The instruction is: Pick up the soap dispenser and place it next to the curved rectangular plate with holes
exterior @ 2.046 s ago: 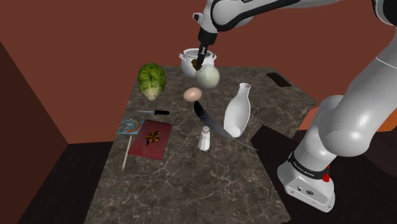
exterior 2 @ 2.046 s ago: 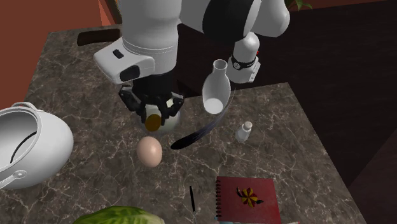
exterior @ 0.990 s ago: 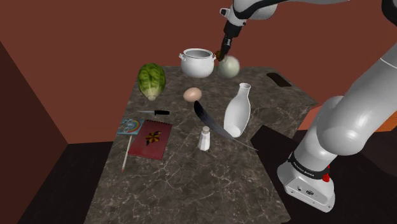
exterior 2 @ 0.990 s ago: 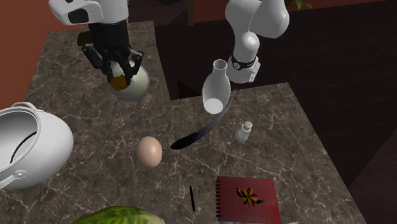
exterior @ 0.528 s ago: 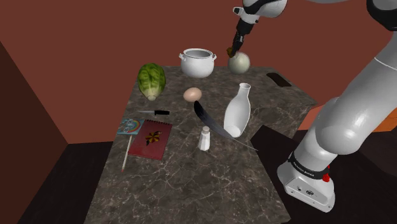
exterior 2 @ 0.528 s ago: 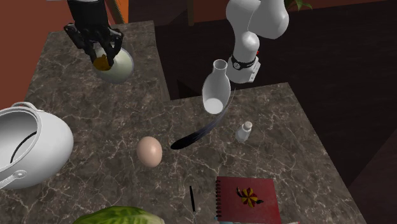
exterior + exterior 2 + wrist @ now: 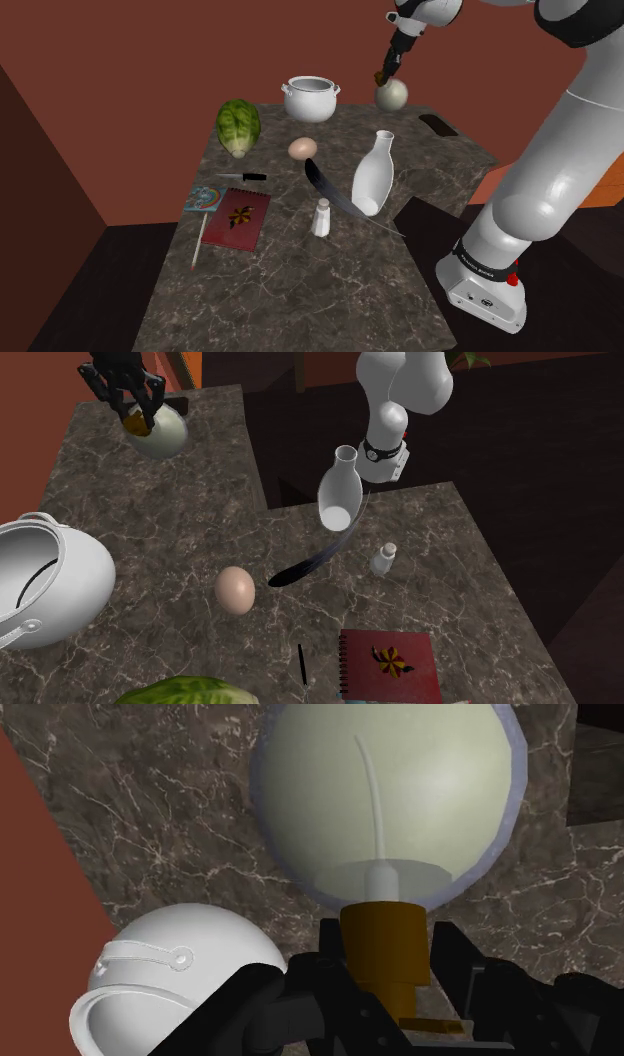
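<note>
- Held off the surface (image 7: 300,280): the soap dispenser (image 7: 391,94), a pale green globe under a brown pump neck (image 7: 385,949), hanging over the back edge by the red wall (image 7: 150,70).
- Clamped by that neck in the claw (image 7: 384,76), with the black fingers closed to the neck's width on either side and the globe dangling free below.
- Hung between the white pot (image 7: 311,98), standing on the same back edge, and a dark rounded slab (image 7: 434,125) lying flat at the far corner on the stand's side.
- Taken here to be the curved plate with holes, that slab; no holes to be made out, so only a judgement.
- Judged as the carrying step: pick-up done, setting down not yet begun.
- Next, by this reading: travel along the back edge toward the slab's corner, away from the pot.
- Then a slow descent, keeping the pump upright, until the globe's underside meets bare surface just beside the slab and not on top of it.
- Only then a release, and a straight lift clear of the pump.
- Worth watching for: a round body that may rock or roll once freed, close to a corner with two edges near.
</note>
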